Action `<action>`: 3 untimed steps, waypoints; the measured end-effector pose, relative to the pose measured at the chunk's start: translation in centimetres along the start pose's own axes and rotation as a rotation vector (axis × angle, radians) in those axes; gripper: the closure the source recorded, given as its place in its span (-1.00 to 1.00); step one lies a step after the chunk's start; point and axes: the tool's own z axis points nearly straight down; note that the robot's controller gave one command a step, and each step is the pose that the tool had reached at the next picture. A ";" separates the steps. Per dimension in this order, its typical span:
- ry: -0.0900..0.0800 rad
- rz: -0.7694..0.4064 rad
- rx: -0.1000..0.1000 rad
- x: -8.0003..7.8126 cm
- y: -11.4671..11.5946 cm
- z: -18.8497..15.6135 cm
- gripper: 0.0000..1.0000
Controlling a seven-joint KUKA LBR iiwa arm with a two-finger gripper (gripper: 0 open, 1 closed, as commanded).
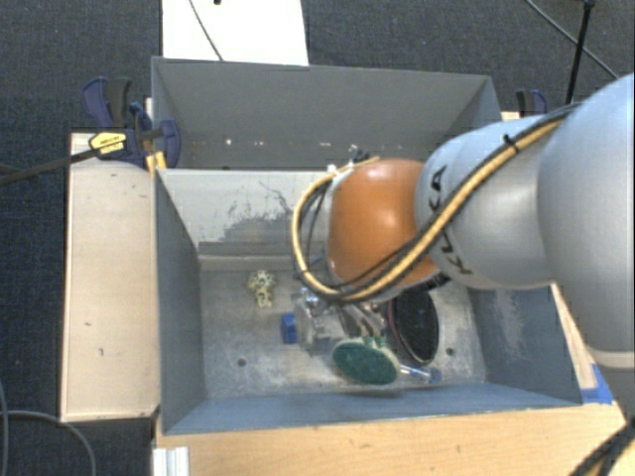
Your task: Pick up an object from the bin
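Note:
My gripper (323, 323) hangs low over the bin floor, near the front and about the middle, under the arm's orange cover. A dark green oval thing (363, 363), like a brush head or scrubber, lies just in front of it, with a blue-tipped handle end (425, 373) to its right. A small blue block (289, 329) lies right beside the gripper on its left. A black round disc (416, 323) sits to the right, partly hidden by the arm.
A small pale yellow-white piece (261, 286) lies further left on the floor. The arm and its orange cover hide the middle and right of the bin. The left part of the floor is bare grey metal.

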 end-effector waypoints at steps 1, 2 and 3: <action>0.004 0.004 0.001 0.1 -0.1 0.3 -1.00; 0.004 0.069 0.003 -4.1 -2.8 5.8 -1.00; 0.002 0.068 0.001 -4.1 -2.6 5.6 1.00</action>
